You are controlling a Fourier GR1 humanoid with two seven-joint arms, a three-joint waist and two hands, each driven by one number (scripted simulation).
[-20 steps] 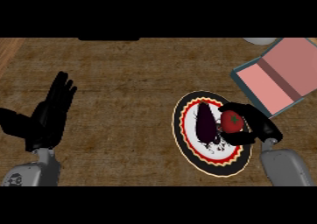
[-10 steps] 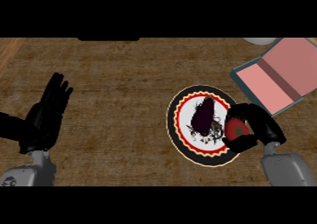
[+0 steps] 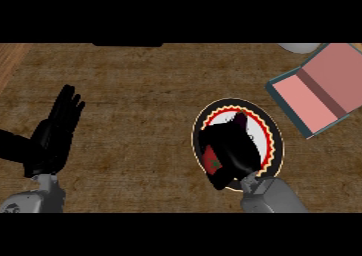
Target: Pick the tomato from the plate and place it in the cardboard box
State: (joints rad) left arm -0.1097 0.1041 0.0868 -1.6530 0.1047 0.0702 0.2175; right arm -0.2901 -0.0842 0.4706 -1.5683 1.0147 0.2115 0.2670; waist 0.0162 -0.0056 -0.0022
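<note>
two hands you see: right hand (image 3: 232, 150) curls round the tomato (image 3: 211, 161) over the plate (image 3: 271, 131); left hand (image 3: 55, 135) rests open at left.

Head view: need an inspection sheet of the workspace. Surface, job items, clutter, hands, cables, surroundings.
Surface: brown counter.
Job's things: tomato, only a red sliver showing inside the right hand, above the plate; cannot tell whether it is lifted. Cardboard box open, pink inside, up and right of the plate, nothing seen in it.
Clutter: grey object and dark object, both cut off at the top edge, not identifiable.
Hands: right hand curled round the tomato; left hand open, fingers up, resting at the left.
Cables: nothing seen.
Surroundings: lighter wood strip at the far left.
</note>
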